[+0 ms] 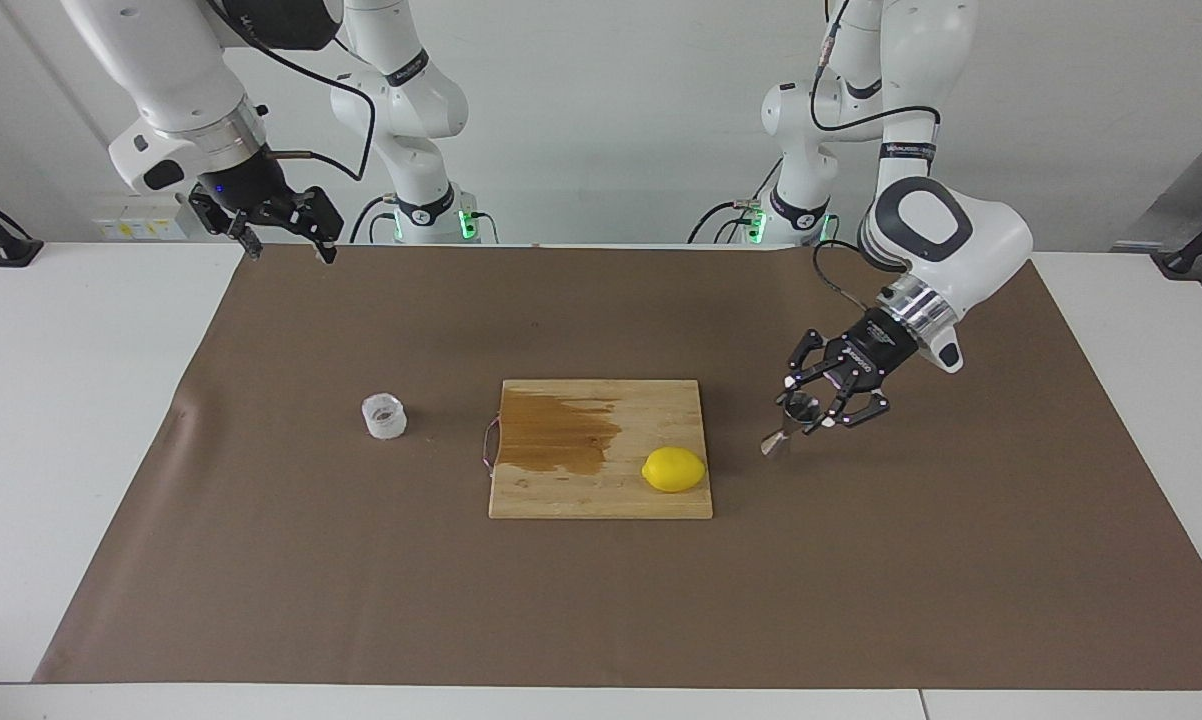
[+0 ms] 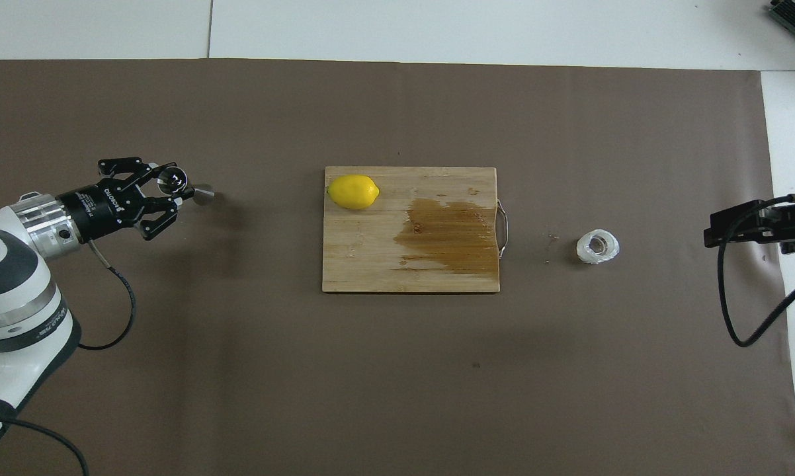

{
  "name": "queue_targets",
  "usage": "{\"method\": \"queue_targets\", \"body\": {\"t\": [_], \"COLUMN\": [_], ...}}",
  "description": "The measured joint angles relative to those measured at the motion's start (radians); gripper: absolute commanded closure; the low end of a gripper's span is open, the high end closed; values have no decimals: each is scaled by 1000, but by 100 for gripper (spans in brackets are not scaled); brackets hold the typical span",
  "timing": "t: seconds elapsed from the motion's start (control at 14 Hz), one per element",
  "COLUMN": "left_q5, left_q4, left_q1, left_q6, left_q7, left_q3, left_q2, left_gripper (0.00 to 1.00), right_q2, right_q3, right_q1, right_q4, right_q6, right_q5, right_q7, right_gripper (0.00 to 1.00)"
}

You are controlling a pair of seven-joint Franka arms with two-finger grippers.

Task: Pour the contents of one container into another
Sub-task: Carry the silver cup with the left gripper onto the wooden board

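My left gripper (image 1: 807,408) (image 2: 172,186) is shut on the steel jigger (image 1: 787,425) (image 2: 187,190), gripping its upper cone. The jigger hangs tilted over the brown mat, between the left arm's end of the table and the cutting board. The clear cup (image 1: 384,416) (image 2: 597,246) stands upright on the mat toward the right arm's end, beside the board's handle. My right gripper (image 1: 287,246) (image 2: 715,233) waits open and empty, raised over the mat's edge at the right arm's end, well apart from the cup.
A wooden cutting board (image 1: 561,495) (image 2: 371,264) lies mid-table with a wet brown stain on the half toward the cup. A yellow lemon (image 1: 674,469) (image 2: 352,192) rests on its other half. The brown mat (image 1: 861,600) covers most of the white table.
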Motion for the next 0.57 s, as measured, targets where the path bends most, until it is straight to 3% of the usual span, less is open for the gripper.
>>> {"method": "queue_targets", "body": {"t": [0.21, 0.36, 0.57], "left_q5": [-8, -80, -127], "left_q4": [27, 42, 79], "left_q1": [-159, -265, -319], "left_q6": [166, 301, 386], "left_q7": [-95, -116, -117], "left_q3": [-8, -24, -96], "left_q2": [15, 43, 103], "left_gripper": [100, 100, 100], "right_q2": [0, 0, 0], "right_q3": [0, 0, 0], "right_q1": [0, 0, 0], "right_q4": [0, 0, 0], "right_q6": [0, 0, 0], "right_q5": [0, 0, 0], "right_q7": [0, 0, 0], "right_gripper": [0, 0, 0]}}
